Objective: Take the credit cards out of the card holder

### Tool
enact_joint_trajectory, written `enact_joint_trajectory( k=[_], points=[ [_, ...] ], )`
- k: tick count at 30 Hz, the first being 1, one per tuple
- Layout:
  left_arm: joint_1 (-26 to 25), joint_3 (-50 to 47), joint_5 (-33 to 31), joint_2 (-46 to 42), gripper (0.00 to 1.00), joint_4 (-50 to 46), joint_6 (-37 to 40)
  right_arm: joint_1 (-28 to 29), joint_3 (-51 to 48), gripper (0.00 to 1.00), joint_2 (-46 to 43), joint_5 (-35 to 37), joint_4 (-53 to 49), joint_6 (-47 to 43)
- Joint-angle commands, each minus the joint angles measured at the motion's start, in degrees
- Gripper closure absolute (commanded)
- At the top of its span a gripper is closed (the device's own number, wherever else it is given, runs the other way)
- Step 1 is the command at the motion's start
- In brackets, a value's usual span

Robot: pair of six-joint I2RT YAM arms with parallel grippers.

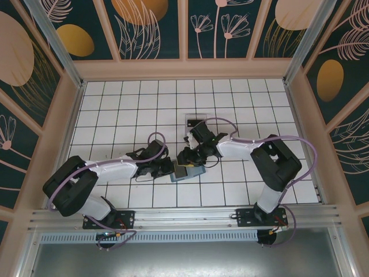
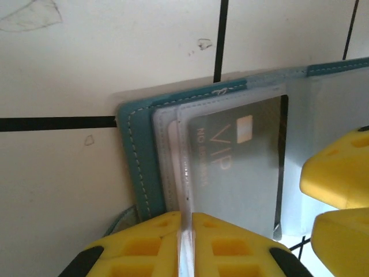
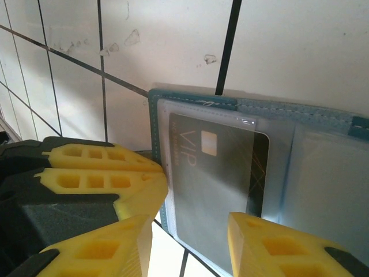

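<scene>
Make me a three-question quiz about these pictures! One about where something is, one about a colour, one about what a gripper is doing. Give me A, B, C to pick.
1. Where is the dark VIP card?
A. Inside a clear sleeve of the card holder.
B. Held up in the air.
C. Under the card holder.

2. What colour is the card holder's stitched edge?
A. Red.
B. Teal.
C. Black.

3. What is the left gripper doing?
A. Standing wide open.
B. Gripping the card alone.
C. Shut on the clear sleeve's edge.

Answers: 1 A, the card shows through the plastic; 2 B, teal with pale stitching; 3 C, the sleeve's edge sits between its closed yellow fingers.
</scene>
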Motion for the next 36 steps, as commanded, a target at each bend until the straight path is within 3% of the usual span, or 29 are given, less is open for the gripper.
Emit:
enact_joint_trajectory(
  k=[1, 27, 36],
  points=[
    [-0.2, -0.7, -1.9, 0.9, 0.85, -2.5, 0.9, -0.2, -1.0, 0.60, 1.6, -1.0, 1.5, -1.1],
    [-0.3, -0.6, -3.2, 2.5, 0.87, -4.7, 2.4, -0.3, 1.0, 0.57, -2.0, 6.3, -5.3, -1.8],
    [-0.1, 1.4, -8.2, 3.7, 0.87, -9.3, 6.0, -1.4, -0.9, 0.57, -3.6, 5.3, -3.6, -1.1]
  ],
)
